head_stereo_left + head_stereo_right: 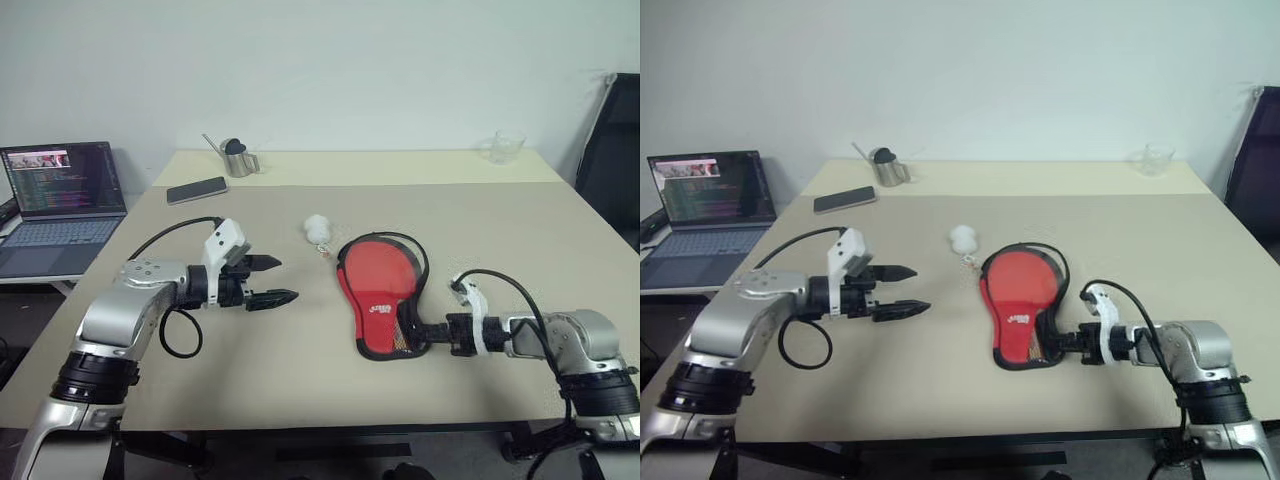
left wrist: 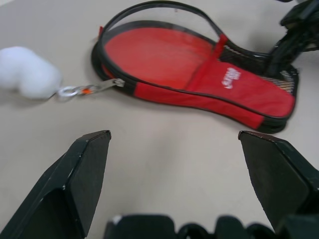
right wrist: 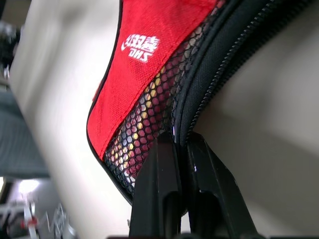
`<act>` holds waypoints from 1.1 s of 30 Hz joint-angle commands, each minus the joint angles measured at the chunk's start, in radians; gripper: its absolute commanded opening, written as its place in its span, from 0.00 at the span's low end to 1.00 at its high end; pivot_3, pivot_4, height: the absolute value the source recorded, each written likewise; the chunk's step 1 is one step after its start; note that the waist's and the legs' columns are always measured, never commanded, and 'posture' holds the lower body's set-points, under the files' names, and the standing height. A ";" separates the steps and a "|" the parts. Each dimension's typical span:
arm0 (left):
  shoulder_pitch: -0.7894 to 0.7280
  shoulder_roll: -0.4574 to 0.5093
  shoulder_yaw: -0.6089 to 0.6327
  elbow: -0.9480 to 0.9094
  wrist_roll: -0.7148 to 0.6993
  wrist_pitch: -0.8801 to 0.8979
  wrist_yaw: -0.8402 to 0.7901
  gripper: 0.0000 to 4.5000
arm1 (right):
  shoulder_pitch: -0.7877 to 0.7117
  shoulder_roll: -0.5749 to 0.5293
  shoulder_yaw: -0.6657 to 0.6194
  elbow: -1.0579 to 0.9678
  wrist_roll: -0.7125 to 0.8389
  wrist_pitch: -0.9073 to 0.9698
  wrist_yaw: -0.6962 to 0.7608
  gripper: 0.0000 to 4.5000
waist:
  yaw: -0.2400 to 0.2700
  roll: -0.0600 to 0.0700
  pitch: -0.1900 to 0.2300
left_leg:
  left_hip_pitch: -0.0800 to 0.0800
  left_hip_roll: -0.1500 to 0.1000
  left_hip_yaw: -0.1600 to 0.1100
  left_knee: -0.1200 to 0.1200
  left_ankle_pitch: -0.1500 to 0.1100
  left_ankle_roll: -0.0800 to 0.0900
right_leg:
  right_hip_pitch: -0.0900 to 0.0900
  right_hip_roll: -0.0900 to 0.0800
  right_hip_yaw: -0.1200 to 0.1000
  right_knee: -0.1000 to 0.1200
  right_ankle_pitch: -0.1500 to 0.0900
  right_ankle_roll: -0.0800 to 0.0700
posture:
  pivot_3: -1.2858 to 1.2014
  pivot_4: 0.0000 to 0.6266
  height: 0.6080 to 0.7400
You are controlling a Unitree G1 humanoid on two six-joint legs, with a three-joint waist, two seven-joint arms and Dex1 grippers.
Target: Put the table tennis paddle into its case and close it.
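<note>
The case (image 1: 380, 300) lies flat on the beige surface (image 1: 300, 380), right of the middle, its narrow end toward the right end effector (image 1: 412, 334), which is clamped shut on the black edging at that narrow end, as the right wrist view shows: the two black fingers (image 3: 159, 189) pinch the zip seam beside the mesh. The left end effector (image 1: 268, 282) hovers well apart from the case on its left side, jaws spread wide and holding nothing, pointing toward it across bare surface. The paddle (image 2: 159, 55) shows as a smooth red face inside the case's round end, where the zip stands open and the black edge arches up as a loop; its handle is hidden under the red panel and mesh, so how far in it sits cannot be told. The case is paddle-shaped, with black edging, a red panel bearing a white logo, and black mesh through which reddish and yellowish colour shows. A metal zip pull (image 2: 92, 88) trails from the round end to a fluffy white pompom (image 1: 318, 228) resting just beside it. Farther back on the surface lie a dark phone (image 1: 196, 189), a small metal jug (image 1: 238, 158) and a clear glass cup (image 1: 505, 147). An open laptop (image 1: 60, 205) sits on a lower stand to the left.
</note>
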 commanded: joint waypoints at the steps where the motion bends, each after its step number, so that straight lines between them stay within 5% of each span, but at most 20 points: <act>1: -0.028 0.001 0.003 -0.001 0.004 -0.022 -0.020 1.00 | 0.072 -0.052 0.060 -0.105 0.045 0.028 0.086 0.00 | 0.001 0.000 0.000 | 0.000 0.000 0.000 0.000 0.000 0.000 | 0.000 0.000 0.000 0.000 0.000 0.000 | 0.52 0.24 1.00; 20: -0.017 0.009 0.004 -0.012 0.008 -0.011 -0.041 1.00 | 0.164 -0.135 0.168 -0.259 0.049 -0.050 0.234 0.00 | 0.000 0.000 0.000 | 0.000 0.001 0.000 0.000 0.000 0.000 | 0.000 0.000 0.000 0.000 0.000 0.000 | 0.52 0.24 1.00; 33: -0.015 0.009 0.007 -0.026 0.010 -0.006 -0.027 1.00 | 0.140 -0.088 0.196 -0.221 -0.052 -0.139 0.159 0.00 | -0.005 -0.004 -0.002 | 0.002 0.002 0.000 0.000 0.001 -0.003 | 0.001 0.001 0.000 0.001 0.000 0.000 | 0.52 0.24 1.00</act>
